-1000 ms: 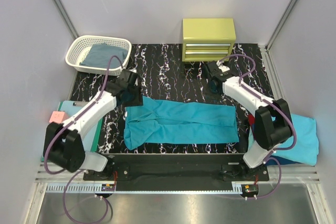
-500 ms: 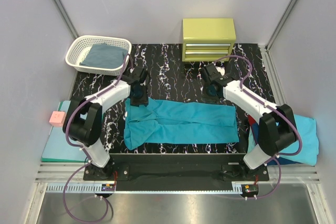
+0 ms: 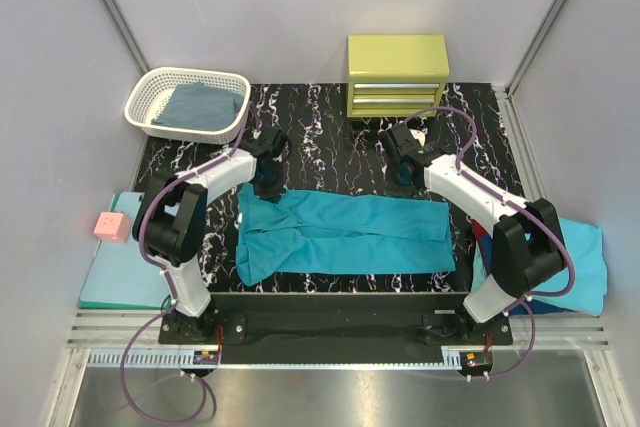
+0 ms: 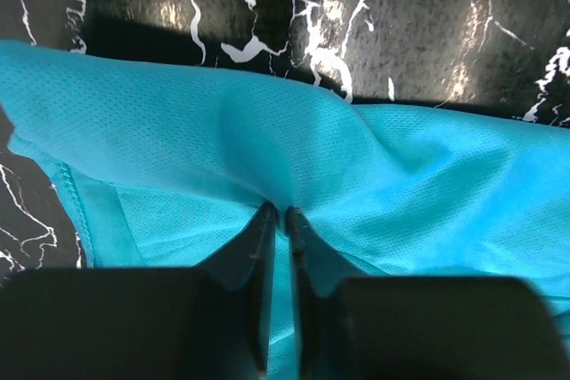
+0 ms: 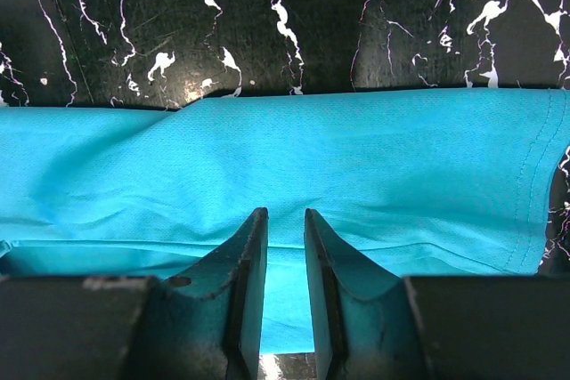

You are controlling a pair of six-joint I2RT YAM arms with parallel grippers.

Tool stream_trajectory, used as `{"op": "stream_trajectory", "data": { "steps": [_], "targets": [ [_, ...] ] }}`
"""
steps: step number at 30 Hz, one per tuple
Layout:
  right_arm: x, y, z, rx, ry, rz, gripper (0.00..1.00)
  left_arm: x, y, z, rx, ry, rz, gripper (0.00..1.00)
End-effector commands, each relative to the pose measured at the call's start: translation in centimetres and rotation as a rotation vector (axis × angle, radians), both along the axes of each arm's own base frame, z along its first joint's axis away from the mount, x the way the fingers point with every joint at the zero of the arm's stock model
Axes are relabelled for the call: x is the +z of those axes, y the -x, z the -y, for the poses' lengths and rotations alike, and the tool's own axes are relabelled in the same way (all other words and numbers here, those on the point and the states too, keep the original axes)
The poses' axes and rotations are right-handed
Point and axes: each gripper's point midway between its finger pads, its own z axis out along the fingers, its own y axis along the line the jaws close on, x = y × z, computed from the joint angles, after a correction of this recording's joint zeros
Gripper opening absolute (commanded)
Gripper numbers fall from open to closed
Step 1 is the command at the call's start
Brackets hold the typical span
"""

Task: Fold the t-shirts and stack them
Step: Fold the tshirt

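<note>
Pinching the far side of the shirt (image 3: pixel 340 232), spread along the worktop's (image 3: pixel 330 137) near edge, with left jaws almost shut on a fold; holding right jaws narrowly parted above the shirt, empty, likely for folding nearward.

table centre: spread t-shirt (image 3: pixel 345 235) | far left: basket (image 3: pixel 140 97), folded cloth (image 3: pixel 200 105) inside | behind shirt: drawer cabinet (image 3: pixel 397 75) | left edge: clipboard (image 3: pixel 120 272), small block (image 3: pixel 112 226) on its far corner | right edge: t-shirt pile (image 3: pixel 585 267)
</note>
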Motion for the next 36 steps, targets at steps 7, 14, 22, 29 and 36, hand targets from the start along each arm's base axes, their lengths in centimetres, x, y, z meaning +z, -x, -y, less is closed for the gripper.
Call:
{"op": "stream_trajectory", "data": {
  "steps": [7, 14, 22, 29, 36],
  "targets": [
    [-0.2, -0.1, -0.6, 0.025, -0.007, 0.009, 0.29, 2.7, 0.7, -0.4, 0.002, 0.028, 0.07, 0.07],
    [-0.7, -0.5, -1.8, 0.02, -0.061, -0.003, 0.33, 5.5, 1.0, -0.5, 0.007, 0.055, 0.131, 0.44],
    [-2.8, 0.4, -2.3, 0.035, -0.078, -0.052, 0.31, 5.7, 4.1, 0.2, -0.033, 0.114, 0.096, 0.43],
    [-3.9, 0.6, -2.5, 0.027, -0.078, -0.076, 0.3, 4.8, 6.7, 1.3, -0.074, 0.123, 0.065, 0.43],
    [-3.3, 0.3, -2.5, 0.021, -0.078, -0.056, 0.3, 4.0, 7.1, 1.5, -0.085, 0.108, 0.051, 0.38]
  ]
}}
